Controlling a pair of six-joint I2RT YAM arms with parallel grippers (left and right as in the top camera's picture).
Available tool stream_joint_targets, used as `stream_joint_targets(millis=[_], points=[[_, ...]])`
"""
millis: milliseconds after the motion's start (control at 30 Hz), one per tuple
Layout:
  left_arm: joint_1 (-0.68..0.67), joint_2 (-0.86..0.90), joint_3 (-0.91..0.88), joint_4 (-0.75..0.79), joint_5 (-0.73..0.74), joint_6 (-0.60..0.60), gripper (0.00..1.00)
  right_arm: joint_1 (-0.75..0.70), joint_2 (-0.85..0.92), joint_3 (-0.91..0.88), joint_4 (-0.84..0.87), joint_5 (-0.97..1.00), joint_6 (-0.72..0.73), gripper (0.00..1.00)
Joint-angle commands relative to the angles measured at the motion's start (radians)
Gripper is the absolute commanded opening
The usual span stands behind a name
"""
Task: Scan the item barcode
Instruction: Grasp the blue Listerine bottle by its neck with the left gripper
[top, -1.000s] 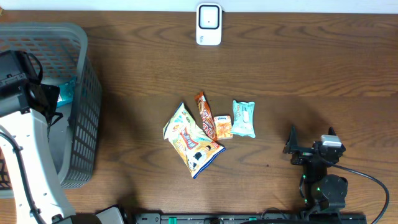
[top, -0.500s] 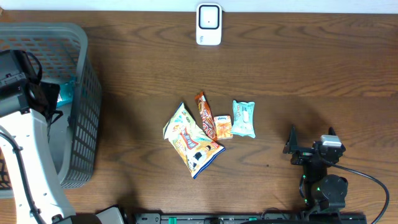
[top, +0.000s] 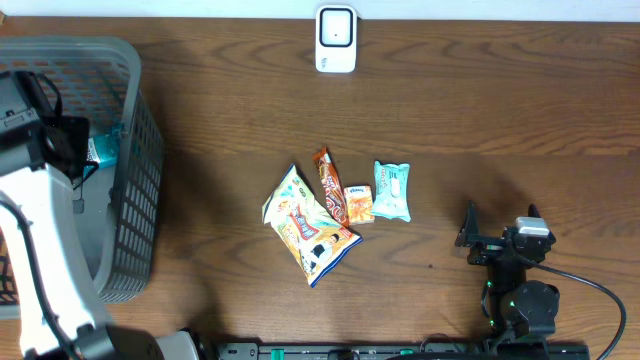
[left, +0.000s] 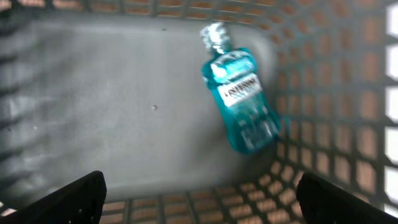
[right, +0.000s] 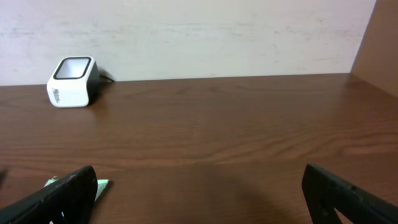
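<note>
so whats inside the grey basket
One teal mouthwash bottle lies on its side by the basket wall. From overhead the left arm covers much of the floor; the wrist view cuts off its near edge.

Top-down overhead, low right wrist: shared scanner (top: 336, 39)

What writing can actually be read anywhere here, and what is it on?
"LISTERINE", probably: blurred label on the teal bottle in the basket.
Large snack bag, long orange packet, small orange packet, pale blue packet: print too small to read.
White scanner: no text readable.
</note>
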Motion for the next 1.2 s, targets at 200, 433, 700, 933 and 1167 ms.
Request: stream_joint_targets(millis=[200,433,700,933,1167], points=[[0.053,0.224,-0.004,0.141,0.008,-0.128,0.98,0.004,0.0,-0.002,-0.004,-0.002,-0.008,0.99],[0.053,0.361,-0.004,0.285,0.079,-0.128,0.98,0.004,0.0,-0.002,-0.004,-0.002,-0.008,0.99],[0.053,0.46,-0.004,0.365,0.113,-0.152,0.98,0.004,0.0,-0.002,-0.004,-0.002,-0.008,0.99],[0.053,0.529,-0.004,0.388,0.122,-0.181,0.98,0.004,0.0,-0.002,-0.004,-0.002,-0.008,0.99],[0.053,0.587,-0.004,0.399,0.131,-0.177,0.98,0.004,0.0,-0.002,-0.004,-0.002,-0.008,0.99]])
